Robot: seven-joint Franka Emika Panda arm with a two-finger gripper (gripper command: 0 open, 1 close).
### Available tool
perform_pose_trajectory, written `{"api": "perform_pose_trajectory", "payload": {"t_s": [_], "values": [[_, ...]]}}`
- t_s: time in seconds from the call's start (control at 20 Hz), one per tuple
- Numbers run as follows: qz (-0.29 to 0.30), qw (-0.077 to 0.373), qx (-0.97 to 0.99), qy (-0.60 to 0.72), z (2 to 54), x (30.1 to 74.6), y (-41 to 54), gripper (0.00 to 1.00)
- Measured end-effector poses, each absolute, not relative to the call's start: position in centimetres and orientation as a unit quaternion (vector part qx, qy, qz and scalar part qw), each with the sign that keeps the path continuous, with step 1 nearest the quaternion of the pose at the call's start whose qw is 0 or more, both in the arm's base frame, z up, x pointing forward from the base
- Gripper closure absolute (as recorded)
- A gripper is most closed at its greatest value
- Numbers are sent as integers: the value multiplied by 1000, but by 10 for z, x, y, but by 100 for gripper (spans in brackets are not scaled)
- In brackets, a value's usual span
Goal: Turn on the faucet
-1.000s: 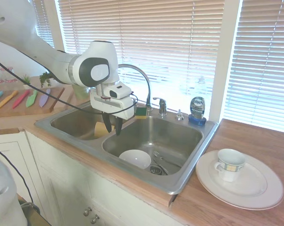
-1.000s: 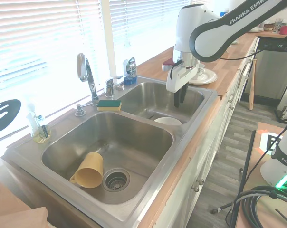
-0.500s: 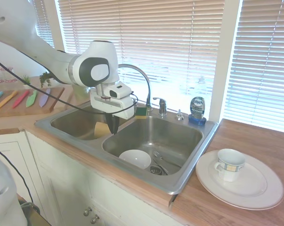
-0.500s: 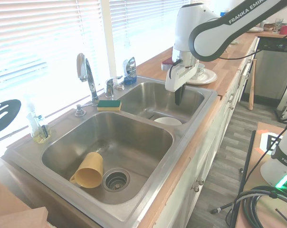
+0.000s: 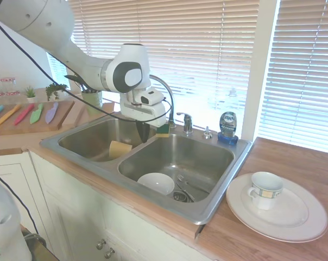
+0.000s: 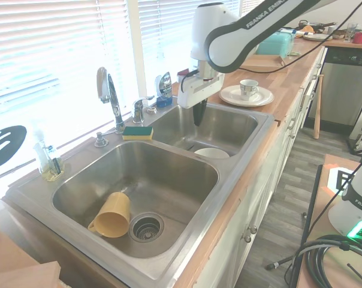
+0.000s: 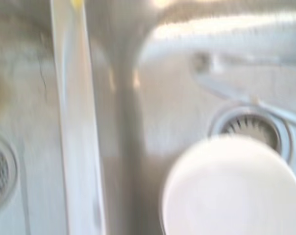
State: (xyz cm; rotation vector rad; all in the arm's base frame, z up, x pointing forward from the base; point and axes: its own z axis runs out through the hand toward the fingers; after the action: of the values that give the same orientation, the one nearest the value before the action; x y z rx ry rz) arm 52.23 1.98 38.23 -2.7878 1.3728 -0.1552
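Observation:
The faucet (image 5: 168, 97) is a thin chrome gooseneck arching over the back rim between the two basins, also seen as the faucet (image 6: 111, 96) in the second exterior view. Its small lever handle (image 5: 186, 122) stands on a short post beside the spout base; the same handle (image 6: 139, 108) sits just left of the soap bottle. My gripper (image 5: 144, 133) hangs with fingers pointing down and shut on nothing, in front of the spout base. The gripper (image 6: 197, 114) is over the back of the right basin, a short way from the handle and not touching it.
A green-yellow sponge (image 6: 137, 132) lies on the rim below the spout. A blue soap bottle (image 5: 227, 126) stands by the window. A white bowl (image 5: 156, 183) sits in one basin, a yellow cup (image 6: 112, 215) in the other. A mug rests on a plate (image 5: 302, 217).
The fingers went from apart to shut. The arm shifted a short way toward the back rim, nearer the faucet and its handle.

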Motion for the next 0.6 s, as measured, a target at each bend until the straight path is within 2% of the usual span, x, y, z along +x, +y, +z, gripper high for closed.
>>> {"api": "perform_pose_trajectory", "payload": {"t_s": [0.3, 0.6], "values": [[-55, 6, -883, 466, 378, 591, 5, 100], [-60, 4, -878, 474, 380, 632, -2, 100]]}}
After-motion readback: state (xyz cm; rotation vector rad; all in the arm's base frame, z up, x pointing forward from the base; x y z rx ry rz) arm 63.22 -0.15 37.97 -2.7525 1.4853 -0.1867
